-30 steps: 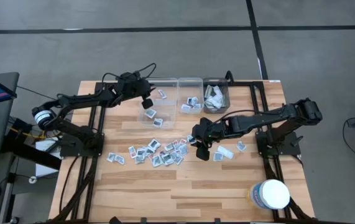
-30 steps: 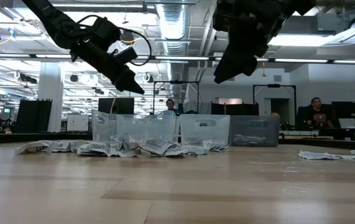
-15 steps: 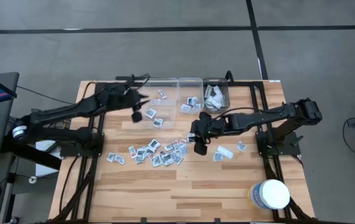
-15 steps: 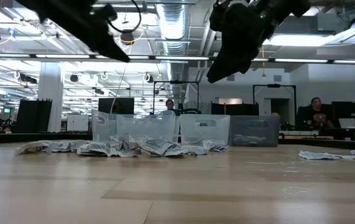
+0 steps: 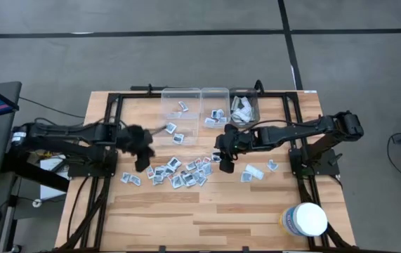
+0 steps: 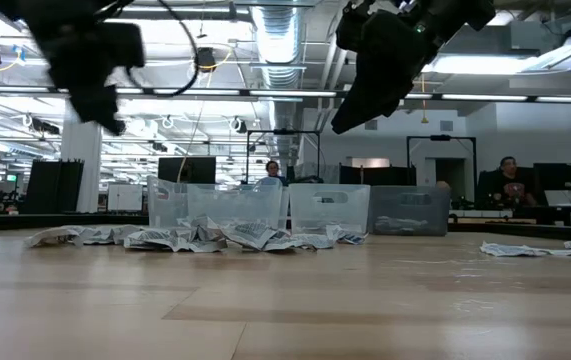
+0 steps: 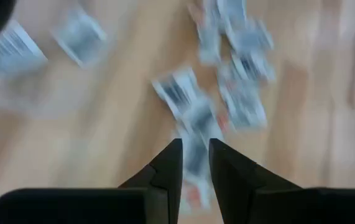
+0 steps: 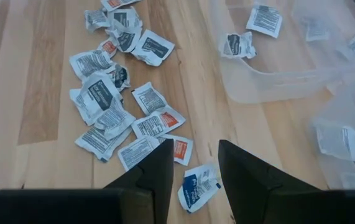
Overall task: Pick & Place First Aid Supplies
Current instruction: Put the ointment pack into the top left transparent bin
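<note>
The first aid packets [image 5: 179,172] lie flat in a loose heap mid-table, also visible in the right wrist view [image 8: 112,106] and low view [image 6: 215,238]. A few more packets [image 5: 256,171] lie to the heap's right. My left gripper [image 5: 142,153] hangs above the heap's left end; in its blurred wrist view [image 7: 194,149] the fingers stand a narrow gap apart with nothing between them. My right gripper [image 5: 227,164] hovers open above the heap's right end [image 8: 193,152], high off the table [image 6: 343,122], over a blue-printed packet [image 8: 196,186].
Three bins stand at the far edge: the left bin [image 5: 179,116] and the middle bin [image 5: 215,112] hold a few packets, the right bin [image 5: 244,109] holds pale wrappers. A big white round tub [image 5: 305,219] stands at the near right. Bare wood lies along the near side.
My left gripper has swung from above the left bin toward the near-left, and now sits over the left end of the heap. My right gripper has stayed almost where it was. The packets on the table have not moved.
</note>
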Tool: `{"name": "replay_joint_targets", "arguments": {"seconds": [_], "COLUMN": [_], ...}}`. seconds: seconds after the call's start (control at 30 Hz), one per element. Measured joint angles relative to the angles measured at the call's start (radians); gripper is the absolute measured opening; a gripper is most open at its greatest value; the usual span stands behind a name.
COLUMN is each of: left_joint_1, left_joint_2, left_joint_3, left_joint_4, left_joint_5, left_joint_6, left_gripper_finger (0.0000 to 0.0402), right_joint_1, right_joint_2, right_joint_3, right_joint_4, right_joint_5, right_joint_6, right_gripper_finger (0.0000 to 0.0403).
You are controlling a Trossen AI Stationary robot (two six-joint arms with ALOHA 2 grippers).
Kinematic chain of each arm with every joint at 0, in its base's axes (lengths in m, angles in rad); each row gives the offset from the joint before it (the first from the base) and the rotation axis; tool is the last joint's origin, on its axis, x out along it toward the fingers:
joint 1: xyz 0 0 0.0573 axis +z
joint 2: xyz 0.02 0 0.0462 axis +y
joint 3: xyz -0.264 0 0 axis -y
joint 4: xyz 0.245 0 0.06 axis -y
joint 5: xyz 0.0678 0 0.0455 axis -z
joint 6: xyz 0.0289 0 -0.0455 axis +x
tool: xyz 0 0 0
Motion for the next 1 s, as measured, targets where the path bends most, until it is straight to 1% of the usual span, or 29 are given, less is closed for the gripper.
{"name": "replay_joint_targets", "arguments": {"seconds": [0.1,0.2,0.27,0.4,0.47,0.7,0.8,1.0], "left_joint_1": [-0.077,-0.138,-0.161,-0.167,-0.167,-0.167,-0.167,-0.166], "left_joint_2": [-0.001,0.008,0.021,0.055,0.075,0.121,0.146,0.208], "left_joint_3": [-0.053,-0.108,-0.145,-0.197,-0.214,-0.270,-0.271,-0.272], "left_joint_4": [-0.032,-0.018,-0.017,0.005,0.021,0.197,0.201,0.205], "left_joint_5": [0.022,-0.007,-0.044,-0.091,-0.102,-0.102,-0.102,-0.098], "left_joint_6": [-0.089,-0.152,-0.203,-0.303,-0.309,-0.296,-0.262,-0.256], "left_gripper_finger": [0.0078,0.0078,0.0078,0.0078,0.0078,0.0078,0.0081,0.0099], "right_joint_1": [0.001,0.001,0.001,0.001,0.001,0.001,0.002,0.002], "right_joint_2": [0.000,0.000,0.000,0.000,0.000,0.000,0.000,0.000], "right_joint_3": [0.000,0.000,0.000,0.000,0.000,0.000,0.000,0.000], "right_joint_4": [-0.001,-0.001,-0.001,-0.001,-0.001,-0.001,-0.001,-0.001], "right_joint_5": [0.000,0.000,0.000,0.000,0.000,0.000,0.000,0.000], "right_joint_6": [-0.001,-0.001,-0.001,-0.001,-0.001,0.000,0.000,0.003], "right_gripper_finger": [0.0120,0.0120,0.0120,0.0120,0.0120,0.0120,0.0120,0.0120]}}
